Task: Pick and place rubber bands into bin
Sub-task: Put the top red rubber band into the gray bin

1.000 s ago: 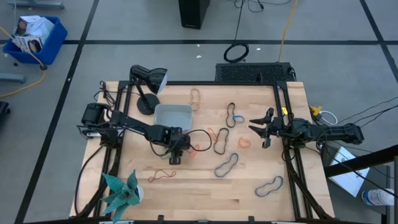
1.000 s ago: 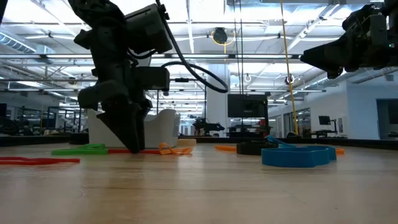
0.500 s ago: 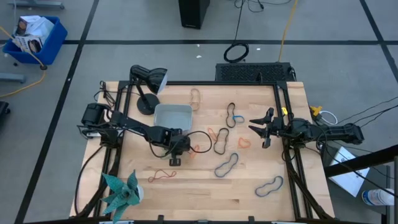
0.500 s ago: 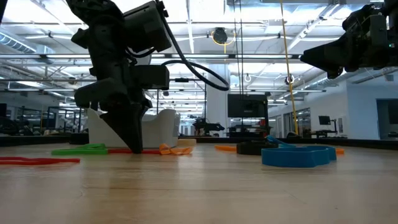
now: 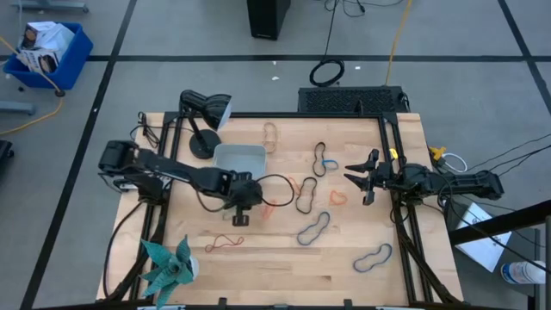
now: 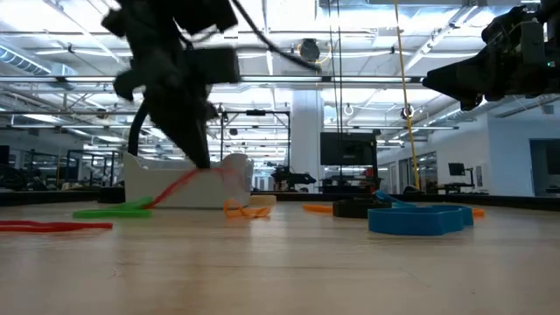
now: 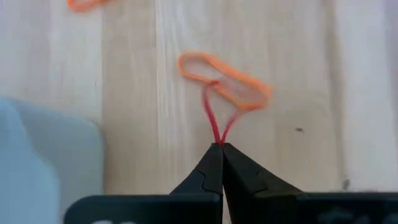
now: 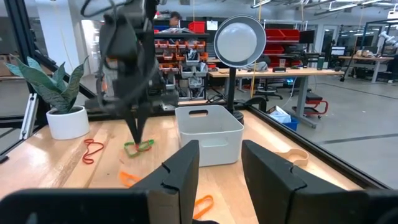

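Observation:
My left gripper point(image 5: 256, 204) is shut on a thin red rubber band point(image 7: 217, 121) and hangs above the table just near of the bin point(image 5: 239, 158), a shallow light grey-blue tray. The band's low end reaches a green band point(image 7: 224, 78) lying flat on the wood. Other bands lie flat on the table: tan point(image 5: 271, 133), black point(image 5: 306, 200), grey-blue point(image 5: 313, 228), red point(image 5: 224, 244). My right gripper point(image 5: 360, 179) is open and empty, in the air at the table's right side. My left gripper pinches the red band's loop point(image 7: 218, 140) near its middle between its two shut fingertips, coming from above and pointing down. The held part is lifted clear, and both strands slant down from the fingertips point(image 6: 203, 163). One end of the band stays low at the table.
A black desk lamp point(image 5: 202, 112) stands at the far left behind the bin. A potted plant point(image 5: 168, 267) stands at the near left corner. A green band point(image 6: 114, 210) lies near the bin in the low view. Bare wood lies along the near edge.
My left gripper has shut and gone up from the table top, and has lifted the red band's held part with it. The band now slants down from the fingertips, one end still low.

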You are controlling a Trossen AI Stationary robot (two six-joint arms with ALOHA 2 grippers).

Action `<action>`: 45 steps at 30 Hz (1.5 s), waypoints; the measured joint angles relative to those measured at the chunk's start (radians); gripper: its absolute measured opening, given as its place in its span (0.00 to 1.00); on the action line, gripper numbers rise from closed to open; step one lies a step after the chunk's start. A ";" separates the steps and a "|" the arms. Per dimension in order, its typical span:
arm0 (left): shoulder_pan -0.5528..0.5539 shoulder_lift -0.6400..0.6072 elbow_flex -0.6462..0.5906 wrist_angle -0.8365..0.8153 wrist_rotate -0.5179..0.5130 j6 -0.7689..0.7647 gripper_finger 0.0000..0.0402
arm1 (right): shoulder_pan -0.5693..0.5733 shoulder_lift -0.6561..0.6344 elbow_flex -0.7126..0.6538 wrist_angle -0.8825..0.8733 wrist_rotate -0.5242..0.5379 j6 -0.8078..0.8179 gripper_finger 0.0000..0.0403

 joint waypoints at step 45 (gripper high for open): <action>0.312 -0.096 0.039 -0.225 -0.280 0.064 0.01 | 0.000 0.000 0.000 0.007 0.000 -0.023 0.29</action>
